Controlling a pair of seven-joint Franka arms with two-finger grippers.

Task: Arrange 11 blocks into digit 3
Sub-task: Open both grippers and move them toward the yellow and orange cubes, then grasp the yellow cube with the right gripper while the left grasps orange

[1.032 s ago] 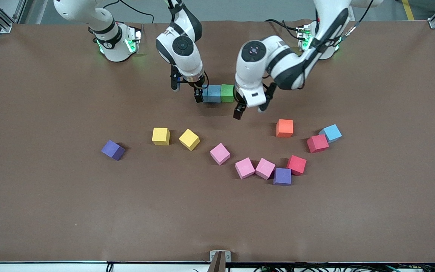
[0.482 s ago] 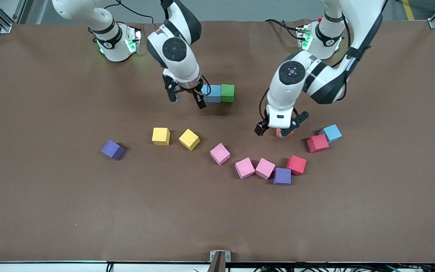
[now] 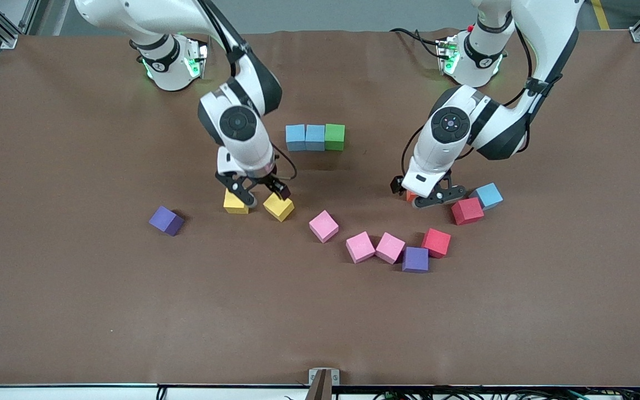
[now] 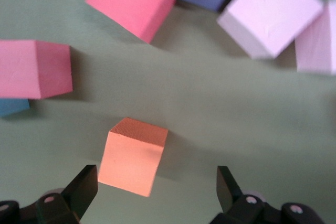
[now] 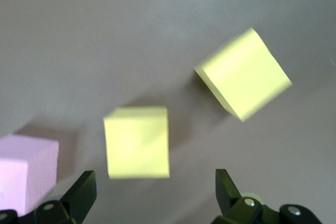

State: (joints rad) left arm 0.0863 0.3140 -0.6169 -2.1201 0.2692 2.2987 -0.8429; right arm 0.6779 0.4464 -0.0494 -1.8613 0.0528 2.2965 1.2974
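Front view: three pink blocks [image 3: 360,247], two yellow blocks [image 3: 278,206].

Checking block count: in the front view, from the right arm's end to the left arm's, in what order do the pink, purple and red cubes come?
purple cube → pink cube → second pink → third pink → second purple → red cube → second red

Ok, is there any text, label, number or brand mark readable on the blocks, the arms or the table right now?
None readable.
The blocks are plain foam with no marks on any visible face.
A small dark mark on the right arm's base is too small to read.
The table covering is unmarked.
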